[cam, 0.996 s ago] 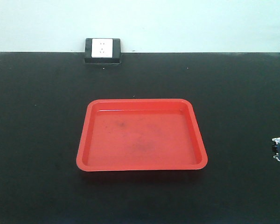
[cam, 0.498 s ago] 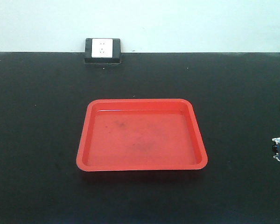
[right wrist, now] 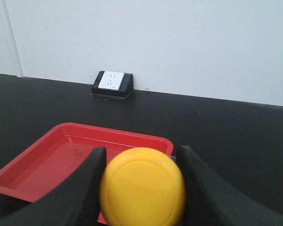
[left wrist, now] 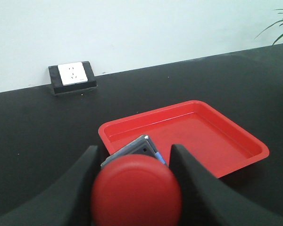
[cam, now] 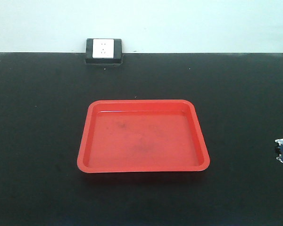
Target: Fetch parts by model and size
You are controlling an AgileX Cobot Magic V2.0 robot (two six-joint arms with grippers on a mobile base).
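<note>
pinching red-capped switch w/ L gripper | pinching yellow-capped switch w/ R gripper | looking ~halfway imo, needing to drop both in tray

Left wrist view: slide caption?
Left gripper jaws closed around the red-capped push-button switch, red tray and wall socket beyond on the black table.

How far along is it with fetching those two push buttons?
Picking up looks done: the left gripper is closed on the red button, the right gripper on the yellow button. Both are in hand near the red tray, which holds nothing yet. Left, probably: setting both down in that tray.
</note>
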